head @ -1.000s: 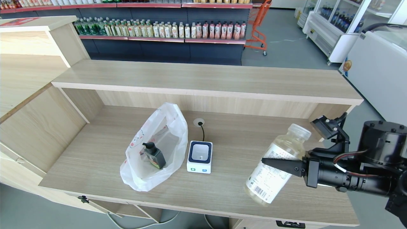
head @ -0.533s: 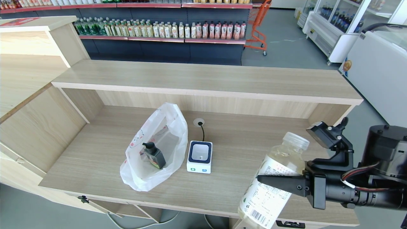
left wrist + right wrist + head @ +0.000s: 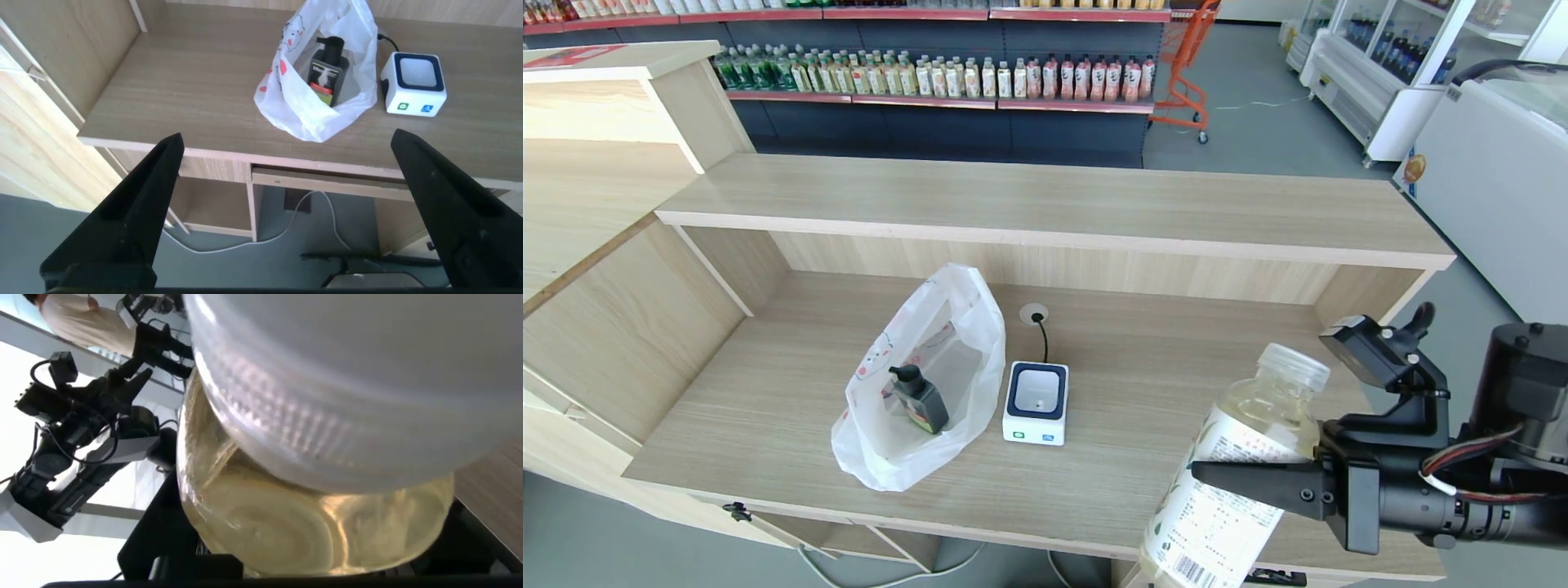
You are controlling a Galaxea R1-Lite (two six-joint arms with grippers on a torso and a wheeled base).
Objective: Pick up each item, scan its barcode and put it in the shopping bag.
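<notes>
Gripping the bottle (image 3: pixel 1258 425) across its middle, my right gripper (image 3: pixel 1217 482) is closed on it, one black finger lying across the white label. The bottle is held in the air over the near right part of the surface (image 3: pixel 768 408), tilted, with its cap (image 3: pixel 1294 363) up and away from me and its base low at the surface's near edge. It holds a pale yellowish liquid, and a barcode (image 3: pixel 1192 570) low on the label faces the head camera. In the right wrist view the cap (image 3: pixel 351 376) looms close, with the liquid-filled body (image 3: pixel 310 523) behind it.

The scanner (image 3: pixel 1036 402), a small white box with a dark-framed window on top, sits well to the left of the bottle, near the middle of the surface. A black cable (image 3: pixel 1041 335) runs from its back to a round port in the surface. Just beside the scanner on its left lies the bag (image 3: pixel 915 384), white plastic, its mouth open. Inside it is a dark pump bottle (image 3: pixel 919 400).

My left gripper (image 3: pixel 288 143) hangs off the near edge of the surface with its fingers spread wide and nothing between them. From there the bag (image 3: pixel 319 73), the pump bottle (image 3: pixel 327 69) and the scanner (image 3: pixel 415 82) show ahead.

A raised ledge (image 3: pixel 1045 200) runs along the back of the surface. Beyond it stand shelves (image 3: pixel 931 77) of drinks, an orange cart (image 3: pixel 1188 73) and freezers (image 3: pixel 1486 163).
</notes>
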